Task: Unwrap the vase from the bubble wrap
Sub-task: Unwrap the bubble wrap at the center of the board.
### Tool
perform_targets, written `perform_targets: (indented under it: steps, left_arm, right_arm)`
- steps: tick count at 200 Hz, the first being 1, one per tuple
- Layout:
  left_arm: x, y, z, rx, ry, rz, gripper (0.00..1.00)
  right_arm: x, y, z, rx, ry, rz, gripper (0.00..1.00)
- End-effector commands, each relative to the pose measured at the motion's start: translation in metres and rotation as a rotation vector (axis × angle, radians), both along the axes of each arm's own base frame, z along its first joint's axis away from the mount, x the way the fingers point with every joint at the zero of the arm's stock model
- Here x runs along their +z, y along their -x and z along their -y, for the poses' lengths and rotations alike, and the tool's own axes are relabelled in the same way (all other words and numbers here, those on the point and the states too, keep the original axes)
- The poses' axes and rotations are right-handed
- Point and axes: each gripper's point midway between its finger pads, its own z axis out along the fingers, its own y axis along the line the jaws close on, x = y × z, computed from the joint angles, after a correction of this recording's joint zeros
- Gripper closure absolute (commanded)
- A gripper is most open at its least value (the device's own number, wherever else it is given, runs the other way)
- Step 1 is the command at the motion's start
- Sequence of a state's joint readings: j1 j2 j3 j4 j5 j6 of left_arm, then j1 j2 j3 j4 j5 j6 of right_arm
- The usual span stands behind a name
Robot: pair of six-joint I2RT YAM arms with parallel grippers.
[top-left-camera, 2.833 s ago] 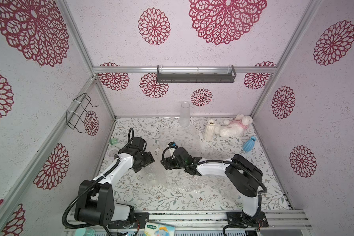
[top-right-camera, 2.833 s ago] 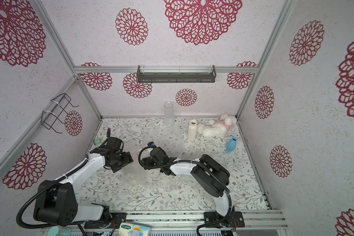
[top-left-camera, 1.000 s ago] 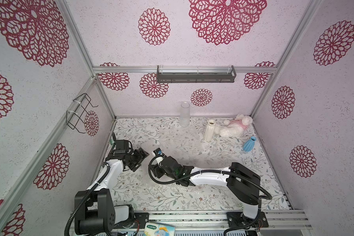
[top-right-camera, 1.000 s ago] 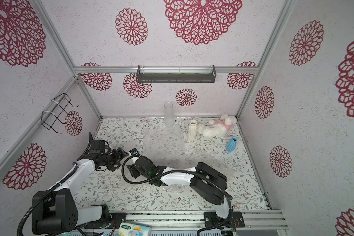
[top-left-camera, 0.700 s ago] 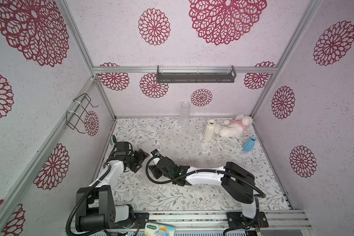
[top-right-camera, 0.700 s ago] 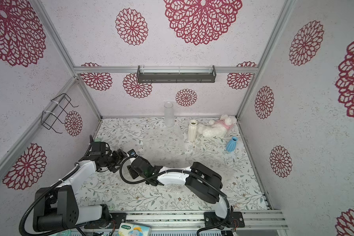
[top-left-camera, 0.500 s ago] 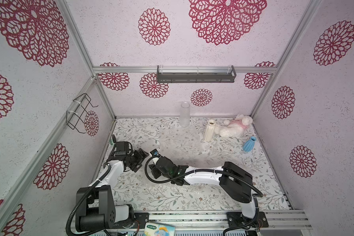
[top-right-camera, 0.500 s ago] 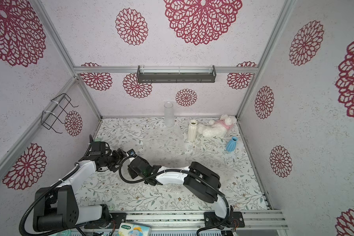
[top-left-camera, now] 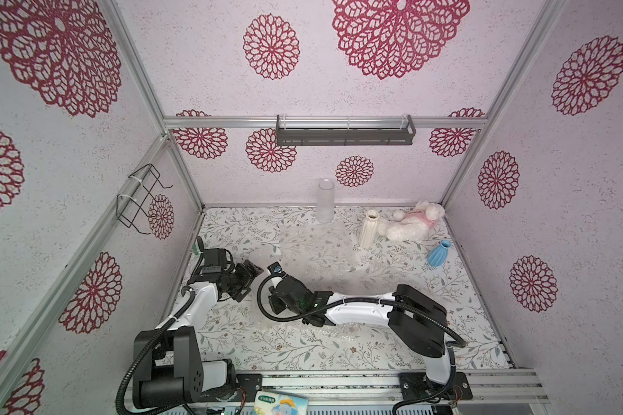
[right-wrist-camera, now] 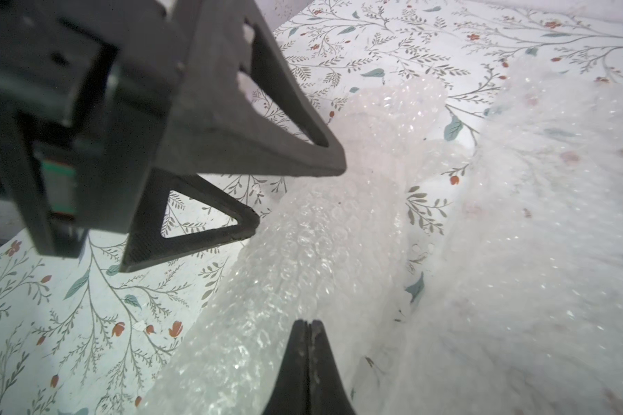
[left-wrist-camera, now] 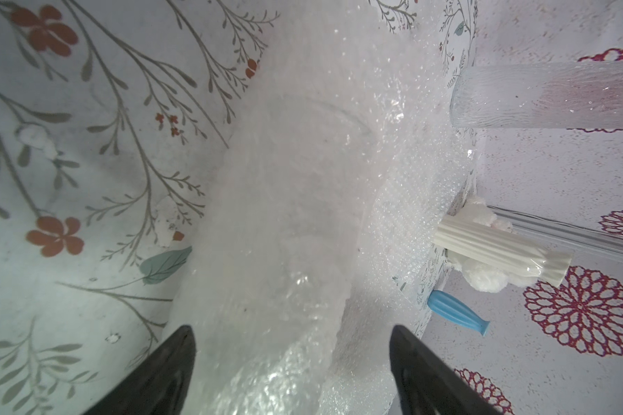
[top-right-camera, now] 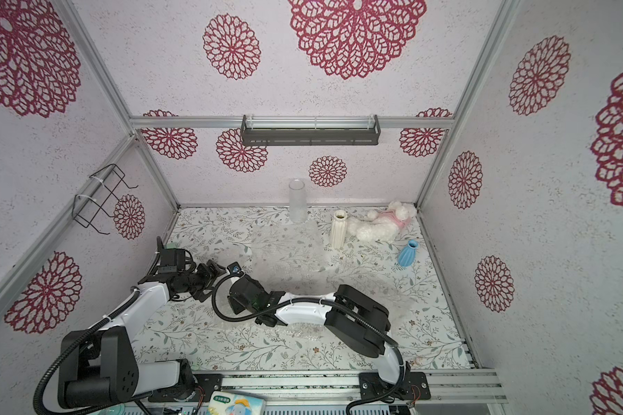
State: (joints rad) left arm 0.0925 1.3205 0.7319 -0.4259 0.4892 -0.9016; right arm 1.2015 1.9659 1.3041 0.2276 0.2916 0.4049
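Tabletop (top-left-camera: 231, 222): bubble wrap (top-left-camera: 313, 248) sprawls across middle, rolled end near left edge. Right arm (top-left-camera: 356, 309) stretched low toward left edge; left arm (top-left-camera: 198, 301) reaches forward alongside. Left gripper (left-wrist-camera: 292, 328) jaws spread, straddling roll. Right gripper (right-wrist-camera: 307, 323) jaws clenched against roll, perhaps nipping film.

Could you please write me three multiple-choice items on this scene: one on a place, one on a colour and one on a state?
1. The white ribbed vase stands: A at the front edge; B at the back, beside the plush toy; C against the left wall.
2. The smallest vase is: A red; B black; C blue.
3. On the right gripper, the fingers are: A shut together; B spread wide; C out of view.
Answers: B, it stands next to the toy in both top views; C, its body is light blue; A, the right wrist view shows them touching.
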Motion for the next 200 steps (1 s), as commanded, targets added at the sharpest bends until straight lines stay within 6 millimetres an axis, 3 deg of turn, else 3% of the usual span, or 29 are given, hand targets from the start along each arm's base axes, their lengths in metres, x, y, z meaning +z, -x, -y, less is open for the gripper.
perform_targets:
  steps: [1, 26, 103, 200]
  left_arm:
    - [0.008, -0.001, -0.001, 0.004, 0.009, 0.023, 0.13]
    - [0.005, 0.0, -0.001, 0.003, 0.006, 0.016, 0.13]
    - [-0.006, 0.008, -0.003, 0.003, -0.009, -0.013, 0.13]
    - [-0.007, 0.021, -0.014, 0.046, -0.053, -0.031, 0.14]
  right_arm:
    - [0.053, -0.009, 0.01, -0.069, -0.118, 0.059, 1.0]
    - [0.058, -0.009, 0.015, -0.081, -0.132, 0.069, 1.0]
    - [0.044, -0.011, 0.019, -0.101, -0.105, 0.066, 1.0]
    - [0.062, -0.008, 0.036, -0.118, -0.149, 0.092, 1.0]
